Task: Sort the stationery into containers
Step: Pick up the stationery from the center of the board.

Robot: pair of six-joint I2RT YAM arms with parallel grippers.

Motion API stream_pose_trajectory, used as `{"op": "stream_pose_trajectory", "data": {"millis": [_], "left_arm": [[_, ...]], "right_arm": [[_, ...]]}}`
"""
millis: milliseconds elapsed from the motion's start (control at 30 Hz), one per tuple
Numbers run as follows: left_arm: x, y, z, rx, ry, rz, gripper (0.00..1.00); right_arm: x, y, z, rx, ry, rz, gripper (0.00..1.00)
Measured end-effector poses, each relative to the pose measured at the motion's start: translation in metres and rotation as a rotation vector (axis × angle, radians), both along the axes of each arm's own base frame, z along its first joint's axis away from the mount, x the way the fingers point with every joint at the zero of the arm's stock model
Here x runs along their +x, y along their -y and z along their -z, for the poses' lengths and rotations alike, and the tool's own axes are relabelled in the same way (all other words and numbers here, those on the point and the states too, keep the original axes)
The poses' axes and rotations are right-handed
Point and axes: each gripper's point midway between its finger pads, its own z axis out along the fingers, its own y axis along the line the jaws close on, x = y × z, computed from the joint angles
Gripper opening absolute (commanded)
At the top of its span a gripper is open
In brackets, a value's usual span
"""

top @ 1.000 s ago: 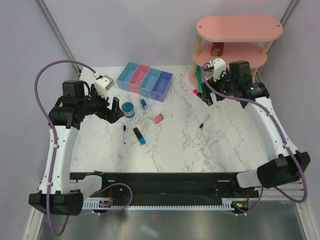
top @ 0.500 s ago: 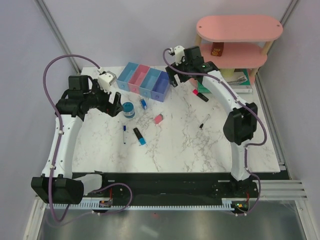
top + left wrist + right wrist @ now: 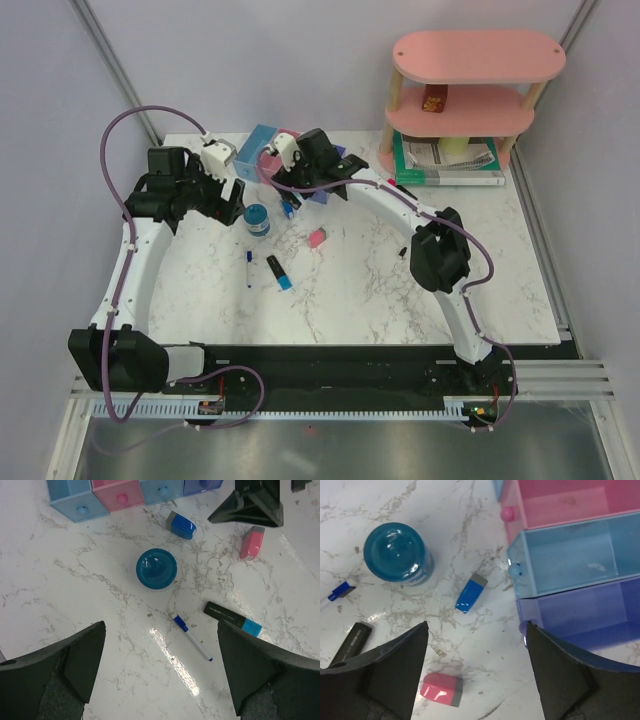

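The round blue jar stands on the marble table. Around it lie a blue eraser (image 3: 287, 207) (image 3: 471, 593), a pink eraser (image 3: 317, 237) (image 3: 441, 690), a blue-ended black highlighter (image 3: 279, 272) (image 3: 232, 619) and a blue-capped pen (image 3: 248, 268) (image 3: 191, 636). A pink-ended highlighter (image 3: 402, 188) lies further right. The four joined bins (image 3: 260, 145) (image 3: 565, 555) are empty where I can see inside. My left gripper (image 3: 226, 197) (image 3: 160, 680) hangs open above the table, left of the jar. My right gripper (image 3: 318, 182) (image 3: 477, 675) hangs open above the bins' front, between the two erasers and the purple bin.
A pink oval two-tier shelf (image 3: 478, 55) stands at the back right with a small red box (image 3: 432, 100) on its lower tier. A green-edged book (image 3: 445, 160) lies under it. My right arm covers most of the bins in the top view.
My right arm has swung left from the shelf, across the table, to above the bins. My left arm has moved forward slightly. The stationery has not moved.
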Motion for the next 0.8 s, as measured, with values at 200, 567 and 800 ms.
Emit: {"op": "stream_pose_trajectory", "data": {"millis": [200, 567, 800], "left_arm": [[0.007, 0.0, -0.006, -0.001, 0.04, 0.0, 1.0], [0.01, 0.0, -0.004, 0.008, 0.053, 0.007, 1.0], [0.011, -0.001, -0.003, 0.018, 0.061, 0.016, 1.0]], "right_arm": [[-0.006, -0.019, 0.02, -0.001, -0.002, -0.006, 0.78], [0.011, -0.013, 0.095, -0.054, -0.078, 0.085, 0.73], [0.012, -0.019, 0.094, -0.02, -0.086, 0.101, 0.73]]}}
